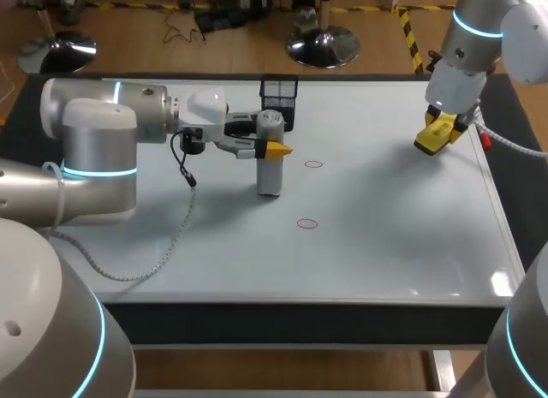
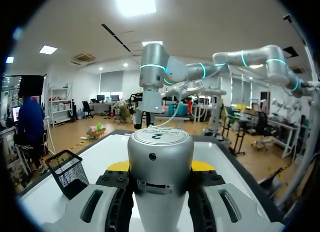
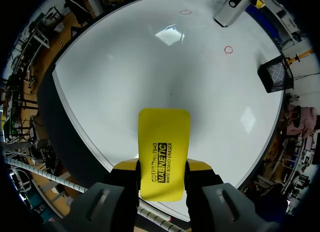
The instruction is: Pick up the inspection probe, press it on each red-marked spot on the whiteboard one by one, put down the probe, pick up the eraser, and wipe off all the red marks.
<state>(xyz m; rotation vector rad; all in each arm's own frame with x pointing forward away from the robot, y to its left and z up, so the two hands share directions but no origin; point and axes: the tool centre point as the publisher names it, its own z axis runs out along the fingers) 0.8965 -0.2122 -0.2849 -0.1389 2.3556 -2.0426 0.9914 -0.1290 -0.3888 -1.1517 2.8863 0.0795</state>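
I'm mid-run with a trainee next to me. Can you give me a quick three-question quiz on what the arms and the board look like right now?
1. True or false: the left gripper is shut on the inspection probe.
2. What does the right gripper hold? A) the yellow eraser B) a marker pen C) nothing
3. How many red marks show on the whiteboard?

Key: 1 true; 2 A; 3 two, the second at.
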